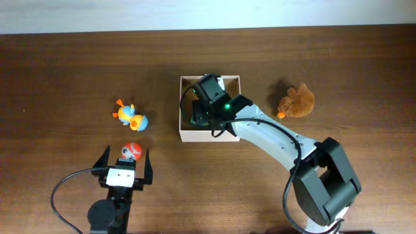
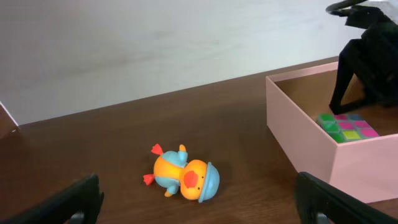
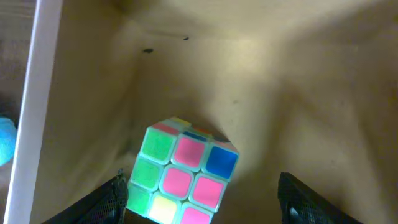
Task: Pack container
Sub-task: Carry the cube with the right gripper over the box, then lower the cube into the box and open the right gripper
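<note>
The container (image 1: 208,135) is a square pink-walled box with a tan inside at mid-table. My right gripper (image 1: 203,112) reaches down into it. In the right wrist view it (image 3: 205,204) is open, its fingers either side of a coloured puzzle cube (image 3: 183,171) that rests on the container floor (image 3: 298,112). My left gripper (image 1: 125,160) is open near the front left. A small red-and-white round toy (image 1: 132,151) shows between its fingers from overhead but is hidden in the left wrist view. An orange-and-blue duck toy (image 1: 130,117) lies ahead of the left gripper (image 2: 199,214).
A brown plush toy (image 1: 297,101) lies right of the container. In the left wrist view the duck (image 2: 182,178) lies on its side left of the container wall (image 2: 298,134), with the cube (image 2: 348,127) and the black right arm (image 2: 367,56) inside it.
</note>
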Tool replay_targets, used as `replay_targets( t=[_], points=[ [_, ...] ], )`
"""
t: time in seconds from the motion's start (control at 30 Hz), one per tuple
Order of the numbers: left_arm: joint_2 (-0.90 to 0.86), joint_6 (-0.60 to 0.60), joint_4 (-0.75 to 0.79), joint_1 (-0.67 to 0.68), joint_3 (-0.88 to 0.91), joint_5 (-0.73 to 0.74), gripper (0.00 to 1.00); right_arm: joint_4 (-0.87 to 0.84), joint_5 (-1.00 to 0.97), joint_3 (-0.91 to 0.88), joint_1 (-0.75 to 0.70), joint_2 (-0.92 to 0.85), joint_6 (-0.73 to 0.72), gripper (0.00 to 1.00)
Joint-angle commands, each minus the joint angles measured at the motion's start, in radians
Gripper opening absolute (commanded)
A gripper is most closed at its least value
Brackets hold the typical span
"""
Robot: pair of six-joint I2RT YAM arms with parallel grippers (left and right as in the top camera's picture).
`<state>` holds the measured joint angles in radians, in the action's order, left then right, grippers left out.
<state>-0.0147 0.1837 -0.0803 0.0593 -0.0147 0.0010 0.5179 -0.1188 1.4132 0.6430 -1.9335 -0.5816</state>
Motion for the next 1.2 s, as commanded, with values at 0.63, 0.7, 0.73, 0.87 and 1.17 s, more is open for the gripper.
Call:
replay_targets(
  t=[0.63,0.7,0.73,0.87,1.17],
  points=[
    [0.009,0.013,-0.002,-0.004,0.005,0.007,0.99,-0.108,0.004,0.017,-0.002,-0.083,-0.116,0.75],
    [0.009,0.013,-0.002,-0.004,0.005,0.007,0.99,-0.105,0.006,0.017,-0.002,-0.092,-0.115,0.74],
    [0.009,0.013,-0.002,-0.004,0.005,0.007,0.99,-0.104,0.007,0.017,-0.002,-0.101,-0.115,0.75],
    [0.009,0.013,-0.002,-0.004,0.005,0.007,0.99,-0.104,0.023,0.017,-0.002,-0.132,-0.116,0.74],
    [0.009,0.013,-0.002,-0.004,0.005,0.007,0.99,-0.106,0.024,0.017,-0.024,-0.139,-0.114,0.62]
  ],
)
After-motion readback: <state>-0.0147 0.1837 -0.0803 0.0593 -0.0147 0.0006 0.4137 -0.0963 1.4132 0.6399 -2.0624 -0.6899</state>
